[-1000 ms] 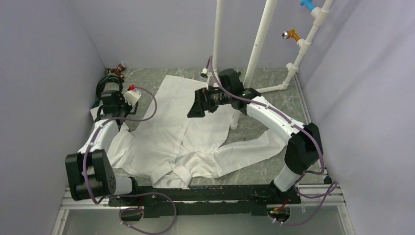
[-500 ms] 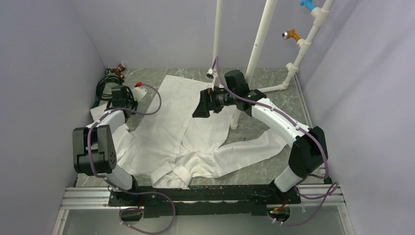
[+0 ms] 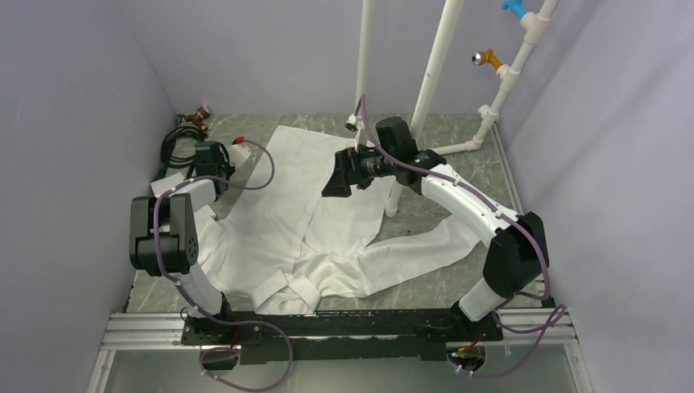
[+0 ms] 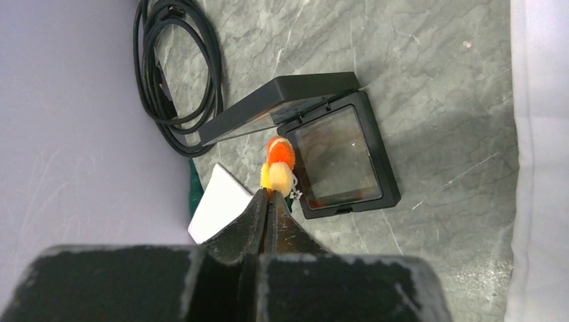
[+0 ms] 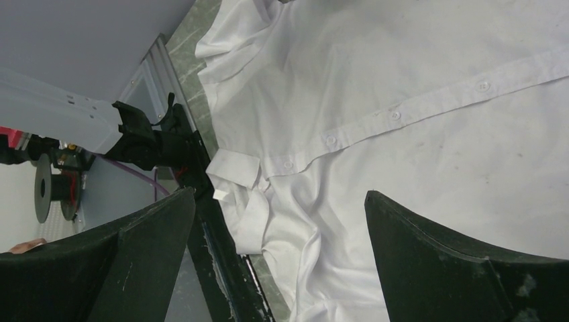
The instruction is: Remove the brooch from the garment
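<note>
The brooch [image 4: 278, 166], an orange and yellow flower, is pinched at its lower edge in my left gripper [image 4: 270, 194], which is shut on it. It hangs just above an open black box [image 4: 339, 157] with a clear window, at the table's far left. The garment [image 3: 286, 213], a white shirt, lies spread over the table's middle; its edge [image 4: 540, 134] shows at the right of the left wrist view. My right gripper [image 3: 334, 176] hovers open above the shirt's upper part. In the right wrist view its fingers [image 5: 463, 261] frame the button placket [image 5: 396, 114], with nothing between them.
A coiled black cable [image 4: 174, 74] lies against the left wall, and a white card [image 4: 218, 211] beside the box. A white pipe frame [image 3: 425, 82] with an orange hook [image 3: 488, 58] stands at the back right. The arms' base rail [image 5: 201, 201] borders the shirt's collar.
My left arm has swung further back and slightly right with the brooch, its gripper lowering. The right gripper shifted slightly right, then held still.
</note>
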You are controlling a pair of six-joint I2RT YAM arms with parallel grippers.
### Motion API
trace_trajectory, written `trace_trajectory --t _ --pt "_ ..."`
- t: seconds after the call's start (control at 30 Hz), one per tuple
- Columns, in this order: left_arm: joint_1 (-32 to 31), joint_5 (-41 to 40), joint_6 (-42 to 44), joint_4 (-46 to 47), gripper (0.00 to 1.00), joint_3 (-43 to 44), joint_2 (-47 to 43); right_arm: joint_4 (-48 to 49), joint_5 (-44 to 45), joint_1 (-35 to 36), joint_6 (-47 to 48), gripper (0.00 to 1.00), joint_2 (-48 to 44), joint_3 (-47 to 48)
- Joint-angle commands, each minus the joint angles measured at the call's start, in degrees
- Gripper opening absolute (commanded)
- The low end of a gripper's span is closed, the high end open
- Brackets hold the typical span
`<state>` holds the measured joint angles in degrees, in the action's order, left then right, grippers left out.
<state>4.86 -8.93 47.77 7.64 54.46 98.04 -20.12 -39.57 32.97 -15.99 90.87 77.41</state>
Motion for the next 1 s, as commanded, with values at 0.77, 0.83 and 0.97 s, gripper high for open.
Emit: trace_trajectory --t 0.77,0.83,0.97 --pt "-1.3 5.6 -3.6 -6.5 0.07 7.4 5.6 -0.5 -1.3 -0.1 2.1 1.0 -0.4 1.5" --pt "-1.5 5.9 -3.6 -7.3 0.12 7.6 5.9 -0.6 -1.3 -0.1 2.2 1.0 -0.2 1.7" --pt "-1.5 6.2 -4.0 -9.2 0.21 8.5 6.4 -1.0 -1.3 -0.1 2.4 1.0 0.4 2.4"
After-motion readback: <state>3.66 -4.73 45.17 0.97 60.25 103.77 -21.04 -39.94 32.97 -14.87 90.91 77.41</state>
